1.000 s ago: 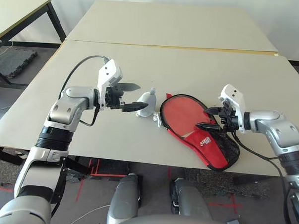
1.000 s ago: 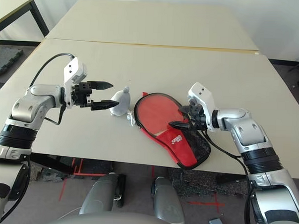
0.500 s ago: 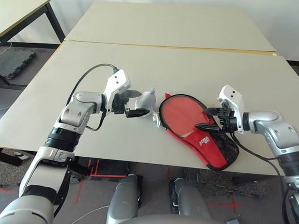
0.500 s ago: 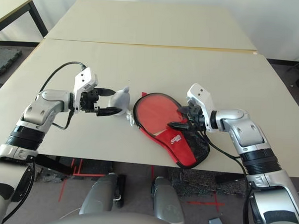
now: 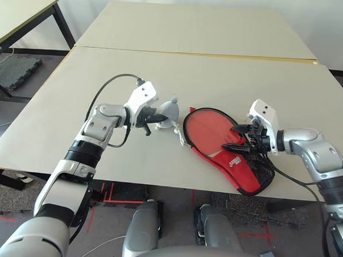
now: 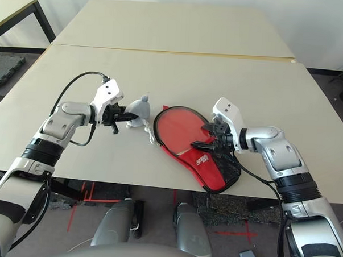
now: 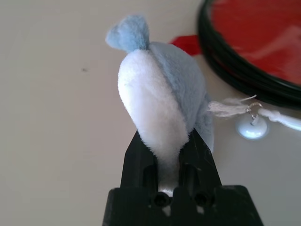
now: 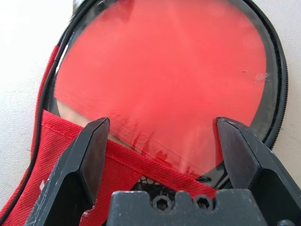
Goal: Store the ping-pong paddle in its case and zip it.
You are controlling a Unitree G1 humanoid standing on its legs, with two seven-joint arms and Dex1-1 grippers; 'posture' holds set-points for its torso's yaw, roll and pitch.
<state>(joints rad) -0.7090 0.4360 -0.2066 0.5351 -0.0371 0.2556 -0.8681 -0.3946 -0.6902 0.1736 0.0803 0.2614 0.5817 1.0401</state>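
The ping-pong paddle [image 5: 208, 129] lies in the open case [image 5: 245, 168] at the table's front right. Its red face shows, and the handle is hidden under the red flap. A pale plush toy [image 5: 170, 112] sits just left of the case, tied to it by a white string [image 7: 282, 117]. My left gripper [image 5: 151, 118] is shut on the plush toy [image 7: 155, 84], its fingers [image 7: 200, 150] pinching the toy's lower end. My right gripper [image 5: 239, 140] hangs open over the flap's edge and the paddle's face [image 8: 164, 70], nothing between its fingers [image 8: 91, 155].
A second table [image 5: 193, 27] butts against the far edge of mine, and a dark-framed one [image 5: 23, 14] stands at the far left. The case lies close to the front edge [image 5: 175, 181]. A small white disc [image 7: 251, 127] hangs on the string.
My left gripper has moved right to the plush toy and shut on it. The right gripper has edged slightly toward the paddle and stays open.
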